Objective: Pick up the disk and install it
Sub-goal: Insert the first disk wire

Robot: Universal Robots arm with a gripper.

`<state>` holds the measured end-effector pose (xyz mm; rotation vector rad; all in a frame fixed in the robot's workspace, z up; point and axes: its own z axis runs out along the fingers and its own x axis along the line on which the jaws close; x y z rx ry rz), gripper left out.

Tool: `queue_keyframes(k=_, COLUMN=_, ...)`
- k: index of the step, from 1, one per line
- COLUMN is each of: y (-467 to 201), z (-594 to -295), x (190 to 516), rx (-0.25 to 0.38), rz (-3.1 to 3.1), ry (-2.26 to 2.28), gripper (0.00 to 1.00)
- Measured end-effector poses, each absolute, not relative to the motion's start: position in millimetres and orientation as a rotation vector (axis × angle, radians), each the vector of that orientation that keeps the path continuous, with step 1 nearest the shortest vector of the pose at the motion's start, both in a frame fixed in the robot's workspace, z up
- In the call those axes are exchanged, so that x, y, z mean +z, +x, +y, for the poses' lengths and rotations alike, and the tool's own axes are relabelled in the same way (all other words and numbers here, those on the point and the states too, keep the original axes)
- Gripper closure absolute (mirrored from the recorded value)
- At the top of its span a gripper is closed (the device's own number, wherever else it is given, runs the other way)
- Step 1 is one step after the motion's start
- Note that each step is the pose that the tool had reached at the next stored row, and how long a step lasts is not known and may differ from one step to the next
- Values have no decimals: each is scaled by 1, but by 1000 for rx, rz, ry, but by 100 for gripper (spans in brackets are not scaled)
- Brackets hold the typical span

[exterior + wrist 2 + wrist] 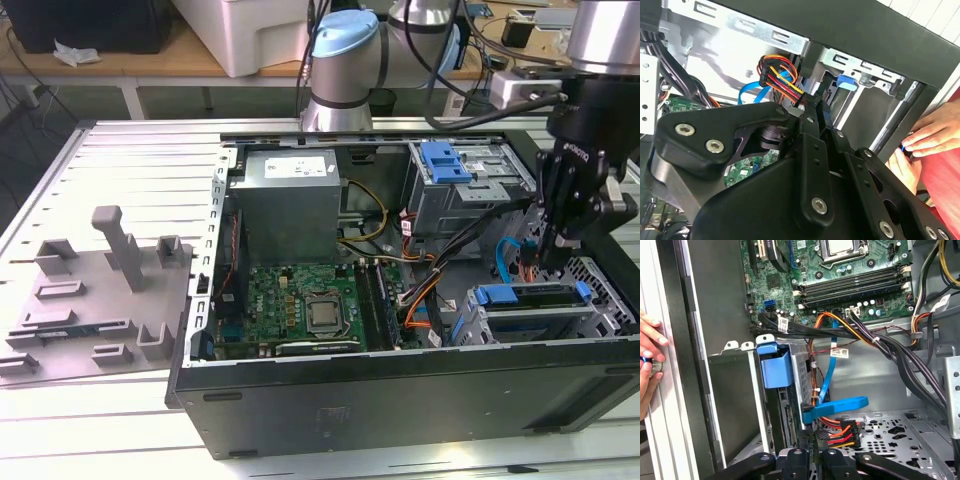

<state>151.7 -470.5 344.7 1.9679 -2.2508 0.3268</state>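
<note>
The disk (525, 296), silver with a blue plastic frame, sits in the lower drive cage at the front corner of the open computer case on the exterior view's right. In the first wrist view the disk's blue frame (775, 365) stands edge-on in that bay. My gripper (548, 262) hangs down inside the case just above and behind the disk. Its fingertips are close together with something most likely held. In the first wrist view my gripper (812, 452) is beside a black connector with coloured wires (837, 432). In the second wrist view my gripper (810, 102) points at that wire bundle.
The case holds a grey power-supply box (290, 200), a green motherboard (300, 305) and an upper drive cage with a blue latch (445, 160). A blue flat cable (835, 407) crosses near the bay. A person's hands (932, 137) rest outside the case wall. A grey fixture (100, 290) lies on the exterior view's left.
</note>
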Motion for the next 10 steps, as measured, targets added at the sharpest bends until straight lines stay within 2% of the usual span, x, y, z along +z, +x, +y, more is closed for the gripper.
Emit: queue_keyframes(k=10, y=149, z=-482, x=345, rx=318, rz=-2272, ry=1989, gripper=83)
